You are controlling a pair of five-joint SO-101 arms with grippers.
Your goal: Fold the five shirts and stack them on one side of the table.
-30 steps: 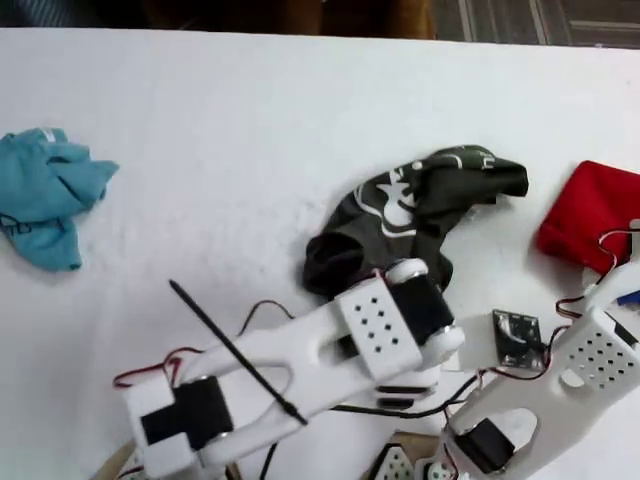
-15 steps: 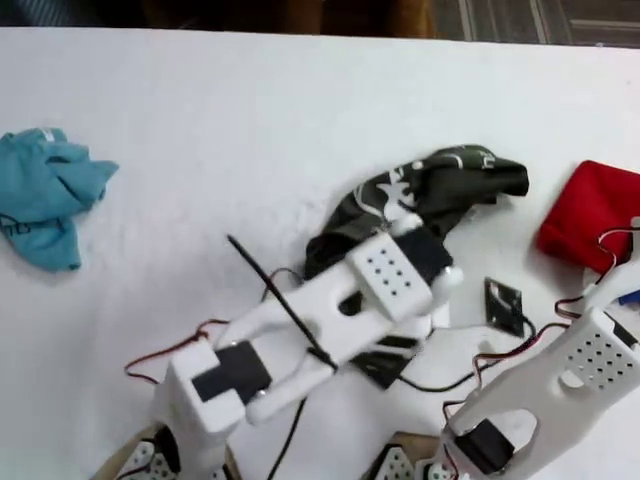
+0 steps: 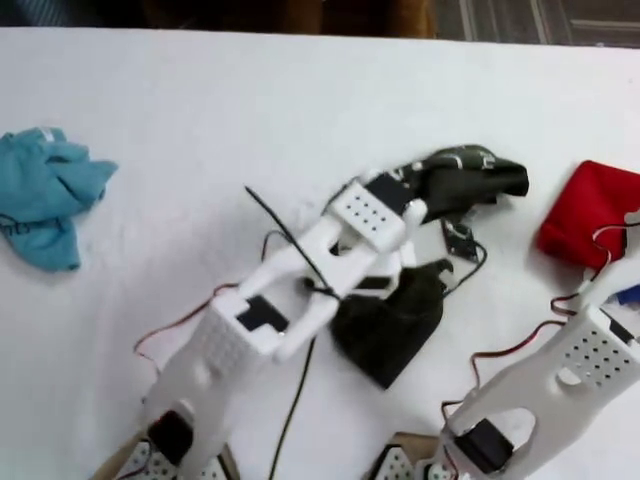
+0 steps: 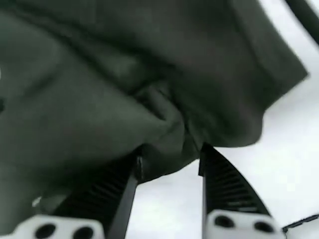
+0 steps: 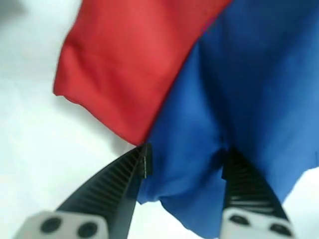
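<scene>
A dark green shirt with a white print lies crumpled at the table's middle, one flap spread toward the front. My left arm stretches over it. In the left wrist view my left gripper is open, with the dark shirt's edge bunched at its tips. A folded red shirt lies at the right edge, partly over a blue shirt. My right gripper hangs open over the blue shirt, beside the red shirt. A light blue shirt sits crumpled far left.
The right arm's white body fills the front right corner. Red and black cables trail from the left arm across the table. The white table has free room at the back and between the light blue and dark shirts.
My left arm has reached further toward the back over the dark shirt, and the shirt's near flap now lies lower, toward the front. The right arm has kept still.
</scene>
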